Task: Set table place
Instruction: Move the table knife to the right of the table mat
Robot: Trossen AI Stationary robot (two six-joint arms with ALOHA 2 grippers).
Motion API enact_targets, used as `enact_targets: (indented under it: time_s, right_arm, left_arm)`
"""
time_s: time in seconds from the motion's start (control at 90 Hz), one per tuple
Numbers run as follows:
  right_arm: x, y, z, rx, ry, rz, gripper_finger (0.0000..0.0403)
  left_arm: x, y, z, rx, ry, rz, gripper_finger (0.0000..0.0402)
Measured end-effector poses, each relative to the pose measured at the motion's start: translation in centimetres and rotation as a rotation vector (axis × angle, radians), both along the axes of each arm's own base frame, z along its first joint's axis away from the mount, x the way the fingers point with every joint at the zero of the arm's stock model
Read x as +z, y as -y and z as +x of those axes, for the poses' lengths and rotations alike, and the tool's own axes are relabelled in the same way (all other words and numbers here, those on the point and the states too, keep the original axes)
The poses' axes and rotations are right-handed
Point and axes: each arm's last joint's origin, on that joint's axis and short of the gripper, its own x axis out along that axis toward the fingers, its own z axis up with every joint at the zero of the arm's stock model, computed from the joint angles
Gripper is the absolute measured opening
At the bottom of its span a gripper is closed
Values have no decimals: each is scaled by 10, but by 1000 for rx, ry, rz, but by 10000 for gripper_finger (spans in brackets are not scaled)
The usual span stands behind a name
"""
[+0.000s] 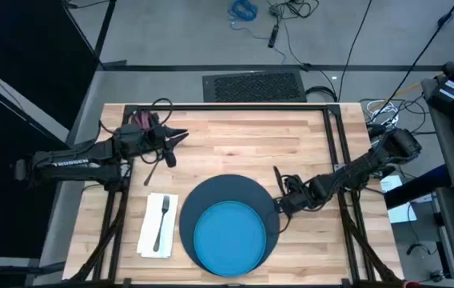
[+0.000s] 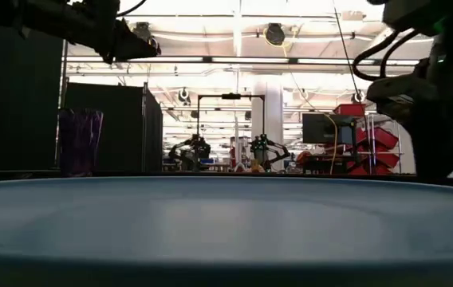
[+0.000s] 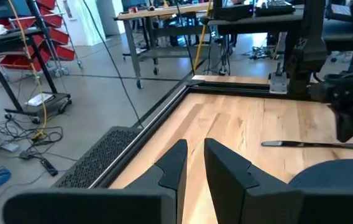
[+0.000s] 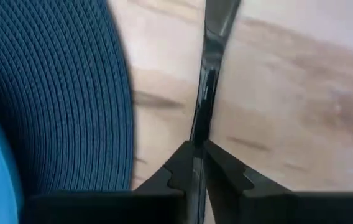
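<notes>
A dark blue round mat [image 1: 211, 196] lies near the table's front edge with a bright blue plate [image 1: 229, 236] on it. Left of it lies a white napkin [image 1: 149, 232] with a fork [image 1: 161, 220] on top. My right gripper [image 1: 281, 202] is at the mat's right rim, shut on a knife [image 1: 276, 178] that runs beside the mat [image 4: 58, 93]. My left gripper [image 1: 181, 134] hangs open with nothing in it at the far left, beside a purple cup [image 1: 141, 120]. A slim utensil [image 1: 152, 172] lies on the wood below it. My right gripper pinches one end of the knife [image 4: 199, 134] between its two fingers [image 4: 226, 165]. It comes slanting down from the table's right side. The rest of the knife [image 3: 307, 144] reaches toward the far edge, level and low over the wood. I cannot tell whether it rests there.
Bare wood [image 1: 243, 136] spans the table's middle and far part between the two arms. A black frame rail [image 1: 235, 106] runs along the far edge. Cables and a floor mat [image 1: 252, 84] lie beyond it.
</notes>
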Motion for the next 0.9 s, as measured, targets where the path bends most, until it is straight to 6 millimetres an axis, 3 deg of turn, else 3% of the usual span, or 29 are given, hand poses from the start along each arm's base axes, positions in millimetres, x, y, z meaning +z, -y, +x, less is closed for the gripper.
enact_targets:
  time_s: [0.356, 0.9]
  right_arm:
    - [1, 10, 4, -5, 16, -44, 109]
    - [-9, 2, 10, 20, 15, -31, 101]
  left_arm:
    - [0, 4, 1, -22, -2, 4, 42]
    - [0, 4, 1, -22, -6, 8, 42]
